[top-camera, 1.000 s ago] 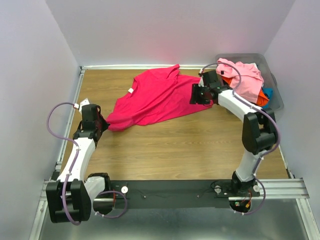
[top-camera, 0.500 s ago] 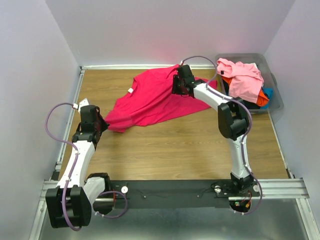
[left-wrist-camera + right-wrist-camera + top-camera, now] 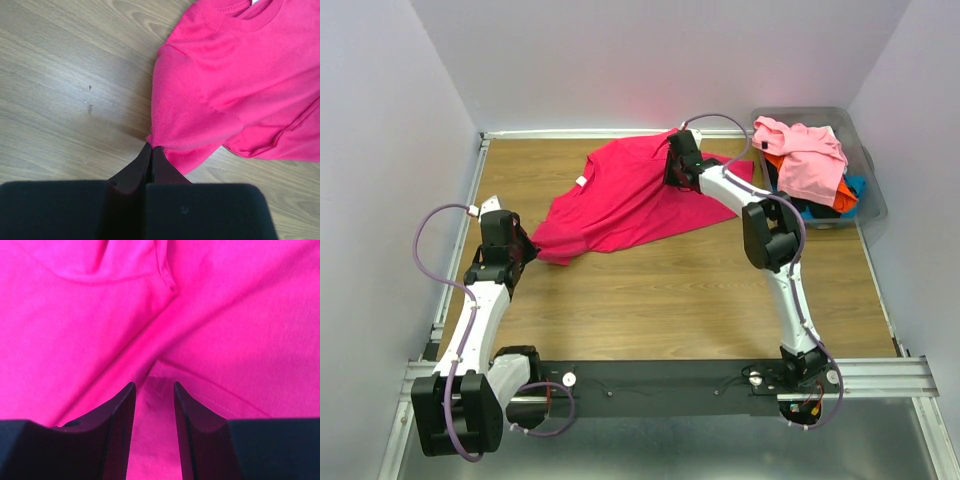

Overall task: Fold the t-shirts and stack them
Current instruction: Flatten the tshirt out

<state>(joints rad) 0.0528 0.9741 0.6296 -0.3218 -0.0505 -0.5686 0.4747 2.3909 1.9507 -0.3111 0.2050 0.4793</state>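
Note:
The crimson-magenta t-shirt (image 3: 620, 200) lies spread and rumpled on the wooden table. My left gripper (image 3: 525, 255) sits at its lower left corner. In the left wrist view that gripper (image 3: 151, 146) is shut on the edge of the crimson shirt (image 3: 225, 75), whose neckband shows at the top. My right gripper (image 3: 672, 170) is down on the shirt's far part. In the right wrist view its fingers stand a little apart (image 3: 154, 385), with a raised fold of the crimson cloth (image 3: 150, 300) between them. Light pink (image 3: 810, 150), orange (image 3: 842, 200) and blue (image 3: 855, 185) t-shirts are piled in the bin.
A grey plastic bin (image 3: 868, 165) stands at the back right corner against the wall. Walls close in the table on the left, back and right. Bare wood (image 3: 660, 290) stretches between the shirt and the arm bases.
My right arm has swung left, from the shirt's right edge by the bin to its upper middle, and its jaws have narrowed. The left gripper has held still.

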